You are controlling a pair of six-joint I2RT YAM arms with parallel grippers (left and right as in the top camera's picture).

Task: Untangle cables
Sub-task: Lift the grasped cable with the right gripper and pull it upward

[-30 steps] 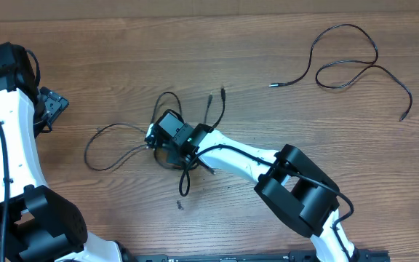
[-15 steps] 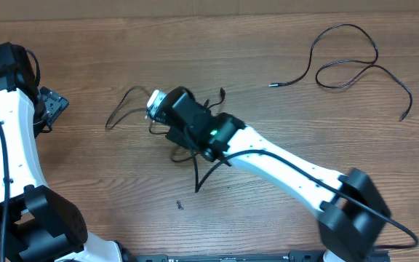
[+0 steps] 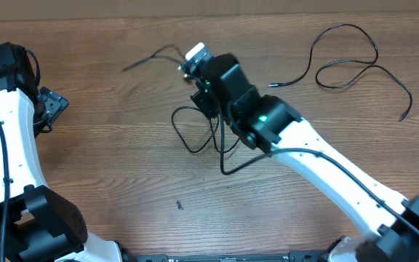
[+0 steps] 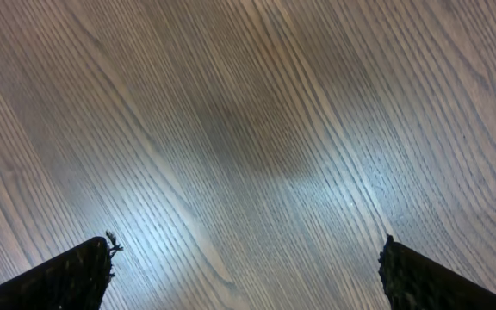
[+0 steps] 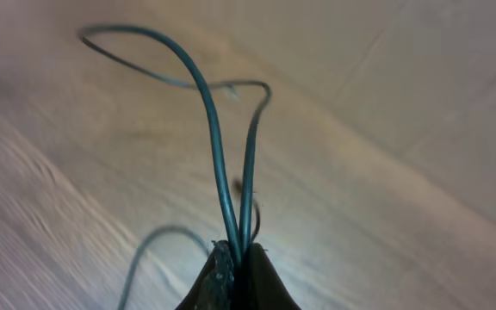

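A wood-grain counter (image 3: 108,182) fills the overhead view, bare apart from cords and a small dark speck (image 3: 180,205) near the front edge. The right arm reaches from the near right corner diagonally across to the far middle, and its right tool (image 3: 192,65) is clenched on the tangled cables (image 3: 190,151). In the right wrist view the right tool (image 5: 238,258) has its tips pressed together on two thin black strands (image 5: 216,146) that rise side by side between them; one curls over in a loop and the other bends off toward it. From the grip, one strand trails toward the far left over the counter, while loops hang and lie just nearer than the tool, beside the arm. A separate cable (image 3: 342,26) lies in open curves at the far right, well apart from the bundle. The left tool (image 3: 49,109) sits at the left edge, released, its two fingers (image 4: 67,275) spread wide over bare wood, holding nothing.
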